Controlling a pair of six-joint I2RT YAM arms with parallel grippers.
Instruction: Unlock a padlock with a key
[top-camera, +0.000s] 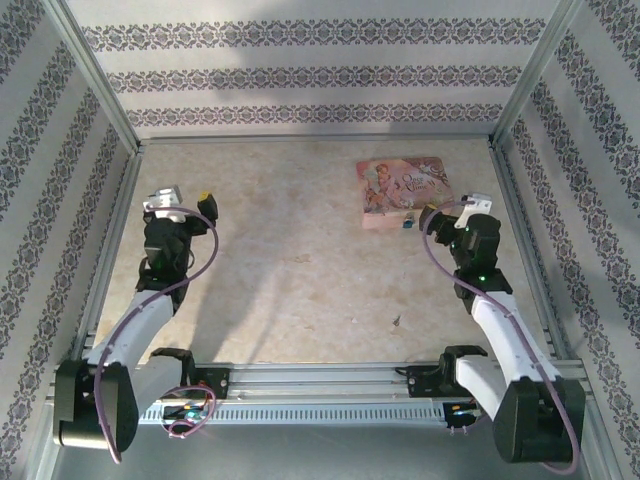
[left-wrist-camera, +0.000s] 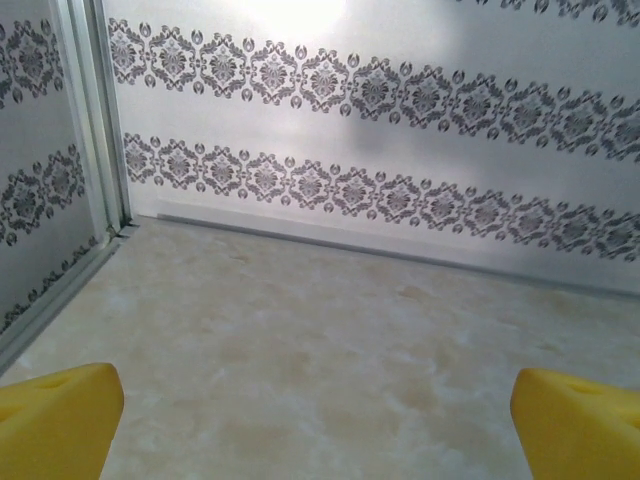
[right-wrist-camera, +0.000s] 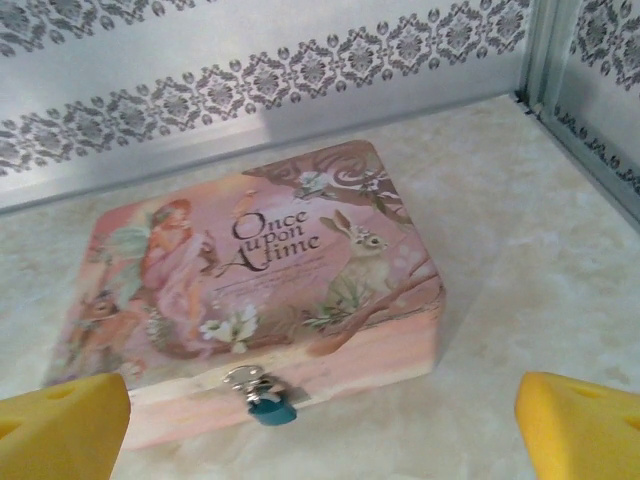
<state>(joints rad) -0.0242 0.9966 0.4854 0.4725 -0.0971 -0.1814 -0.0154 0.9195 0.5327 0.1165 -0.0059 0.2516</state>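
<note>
Right wrist view: right gripper (right-wrist-camera: 320, 425) stood wide apart, padlock (right-wrist-camera: 268, 401) on front of pink box (right-wrist-camera: 300, 270). Left gripper (left-wrist-camera: 315, 425) likewise apart, faced wall (left-wrist-camera: 400, 70).

Two arms, same build.
- Left arm (top-camera: 140, 325), lower left of frame: white shell link, black joint housings, black base block.
- Purple cable (top-camera: 213, 243) loops beside it.
- Right arm (top-camera: 505, 335), lower right: same white and black, own purple cable (top-camera: 432, 248).
- Left gripper (left-wrist-camera: 320, 425): blunt wedge fingertips (left-wrist-camera: 60, 420), bright yellow.
- Right gripper (right-wrist-camera: 320, 425): same yellow fingertips (right-wrist-camera: 580, 425), matte, rounded corners.
</note>
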